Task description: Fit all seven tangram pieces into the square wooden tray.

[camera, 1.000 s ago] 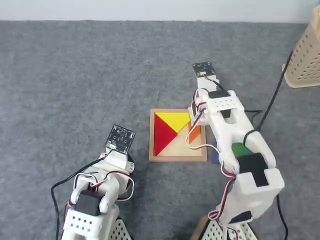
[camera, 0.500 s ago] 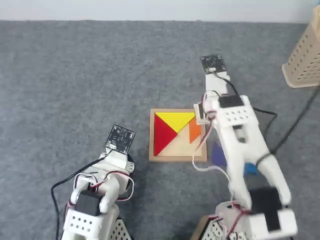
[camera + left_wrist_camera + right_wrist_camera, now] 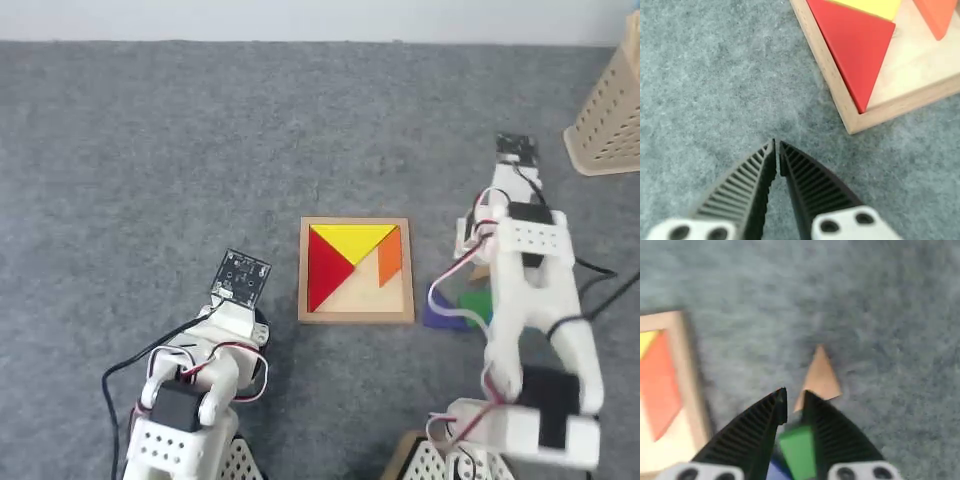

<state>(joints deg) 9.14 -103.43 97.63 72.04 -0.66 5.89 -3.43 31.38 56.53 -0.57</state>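
Note:
The square wooden tray [image 3: 355, 319] lies mid-table and holds a yellow triangle [image 3: 350, 240], a red triangle [image 3: 325, 270] and an orange parallelogram [image 3: 390, 262]. On the carpet to its right lie a purple piece [image 3: 440, 316] and a green piece [image 3: 477, 300], partly under the right arm [image 3: 525, 260]. My right gripper [image 3: 794, 396] hovers narrowly open and holds nothing, over the green piece [image 3: 797, 450] and just short of a tan triangle [image 3: 819, 380]. My left gripper [image 3: 777, 146] is shut and empty, over bare carpet off the tray's near left corner [image 3: 852, 125].
A beige perforated container [image 3: 610, 110] stands at the far right edge. Open grey carpet [image 3: 150, 150] stretches left of and behind the tray. The left arm's body [image 3: 190, 400] fills the near left.
The right arm has swung right, off the tray's right side to above the loose pieces, leaving the orange parallelogram in the tray. The left arm has not moved.

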